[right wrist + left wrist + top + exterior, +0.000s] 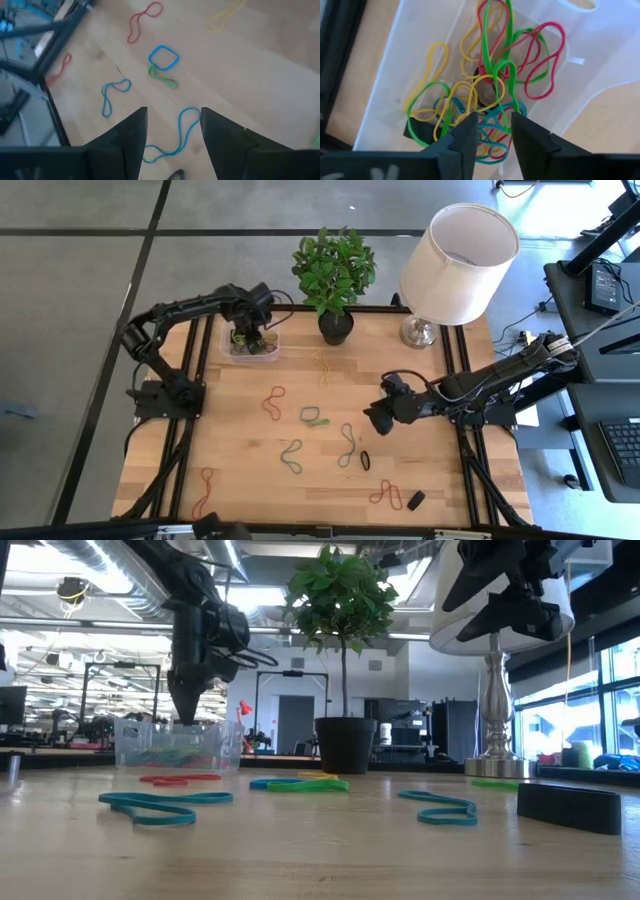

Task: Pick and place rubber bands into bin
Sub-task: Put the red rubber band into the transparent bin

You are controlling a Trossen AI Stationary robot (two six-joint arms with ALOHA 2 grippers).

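Fingers of the left gripper (492, 135) stand a narrow gap apart, pointing down into the bin (268, 352); a green loop (506, 70) hangs right at the gap between the tips, but whether either tip presses it cannot be told. Beneath and beyond those tips lies a tangled heap of rubber bands (485, 85): yellow, red, green and teal loops crossing over each other on the bin's clear floor. That bin is a shallow, clear, round-cornered tray on the wooden table (240, 470), its long axis running across the table, just beside the black plant pot (336, 326). In the low view the left gripper's tips dip inside the bin's walls.

Fingers of the right gripper (172, 132) are partly open and hold nothing, hovering above the table. Directly between and under them trails a long blue band (177, 135), twisted, its long axis running roughly along the line of the fingers. Farther out past the tips lie a blue loop pulled almost square (163, 57) touching a flattened green band (162, 77), a blue figure-eight (112, 95) off to one side, a red band (142, 21) beyond, another red one (60, 69) near the table's frame, and a thin yellow one (227, 14) far ahead.

A lamp (455, 265) stands well behind the right gripper.
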